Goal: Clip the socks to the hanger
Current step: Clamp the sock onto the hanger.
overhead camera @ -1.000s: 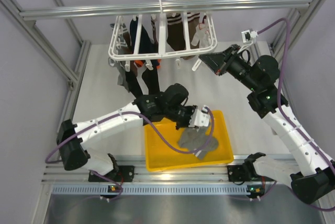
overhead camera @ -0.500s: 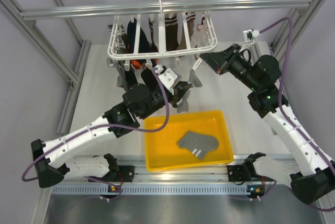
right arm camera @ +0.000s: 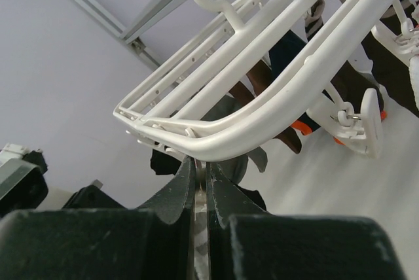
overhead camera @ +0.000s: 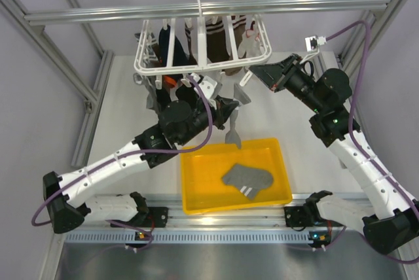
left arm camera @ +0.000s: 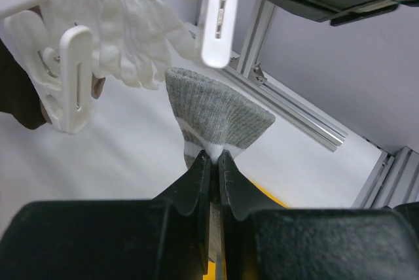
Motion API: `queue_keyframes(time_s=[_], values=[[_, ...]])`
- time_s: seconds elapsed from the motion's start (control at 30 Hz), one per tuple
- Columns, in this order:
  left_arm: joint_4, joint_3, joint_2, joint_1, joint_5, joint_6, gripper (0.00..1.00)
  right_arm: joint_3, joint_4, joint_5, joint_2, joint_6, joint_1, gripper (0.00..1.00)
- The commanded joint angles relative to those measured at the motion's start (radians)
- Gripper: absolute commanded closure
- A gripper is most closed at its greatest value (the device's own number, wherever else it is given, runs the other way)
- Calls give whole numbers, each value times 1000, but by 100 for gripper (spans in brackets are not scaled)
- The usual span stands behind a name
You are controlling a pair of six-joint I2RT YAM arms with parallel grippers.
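- Left gripper [left arm camera: 213, 159] is pinched tight on the cuff end of one grey sock [left arm camera: 219, 116]. It holds the cuff up just under the near side of the hanger [right arm camera: 275, 90]. The toe end dangles down to about the far rim of the tray [overhead camera: 203, 188].
- Right gripper [right arm camera: 198, 162] is clamped shut on the hanger's near-right rim. My guess is that's to stop the frame swinging.
- Other sock [overhead camera: 247, 178] lies flat in the tray, so I'd call this sock one of two, not clipped yet.
- The nearest free clip [left arm camera: 219, 18] hangs just above the cuff, not touching it. It looks closed, so brushing against it won't do; the cuff has to be pushed up into its mouth.
- Come up straight under the clip, and keep the cuff edge poking out past the fingertips so there's fabric to feed in.
- Watch the white glove [left arm camera: 141, 38] hanging right next to that clip, it's easy to snag.
- Don't let go of the sock until the clip clearly bites.
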Motion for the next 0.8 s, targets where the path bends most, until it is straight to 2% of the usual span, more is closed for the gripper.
queue_keyframes(time_s=[0.0,0.77], values=[[-1,42,25,32,4,-99,100,32,43,6,6,26,-17,100],[54,49,45,118,125,-231,100,3,49,-23,10,-35,-16,100]])
